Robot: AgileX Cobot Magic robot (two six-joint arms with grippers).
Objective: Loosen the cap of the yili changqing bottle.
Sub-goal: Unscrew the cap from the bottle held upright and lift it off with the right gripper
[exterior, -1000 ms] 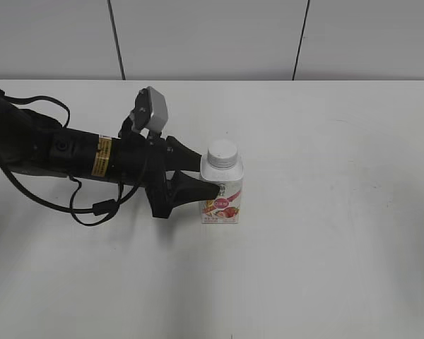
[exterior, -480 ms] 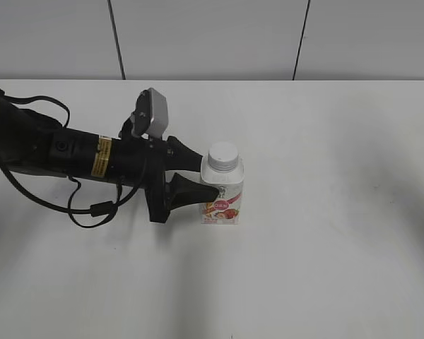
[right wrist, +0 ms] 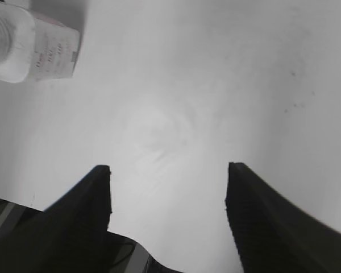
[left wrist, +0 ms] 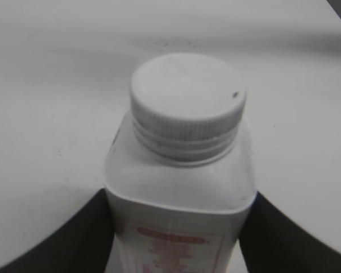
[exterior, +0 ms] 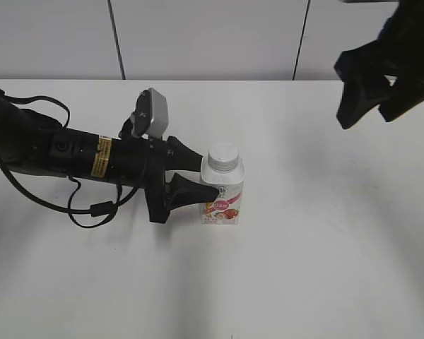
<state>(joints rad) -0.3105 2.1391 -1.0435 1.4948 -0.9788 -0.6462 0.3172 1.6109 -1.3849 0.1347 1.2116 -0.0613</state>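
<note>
The yili changqing bottle [exterior: 223, 199] stands upright on the white table, with its pink and red label facing front. Its white ribbed cap [exterior: 222, 155] sits on the neck. My left gripper [exterior: 205, 179] reaches in from the left and is shut on the bottle's body below the shoulder. In the left wrist view the bottle [left wrist: 182, 187] sits between both black fingers, with the cap [left wrist: 186, 96] above them. My right gripper [exterior: 367, 113] is open and empty, high at the upper right, well apart from the bottle. The right wrist view shows the gripper [right wrist: 169, 170] wide open and the bottle [right wrist: 45, 48] far off at the top left.
The white table [exterior: 325, 254] runs to a grey panelled wall [exterior: 212, 35] at the back. The left arm and its cables [exterior: 56, 152] lie across the table's left side. Nothing else stands on the table.
My right gripper has come into the exterior view at the upper right, where it did not show before. The left gripper and the bottle have barely moved.
</note>
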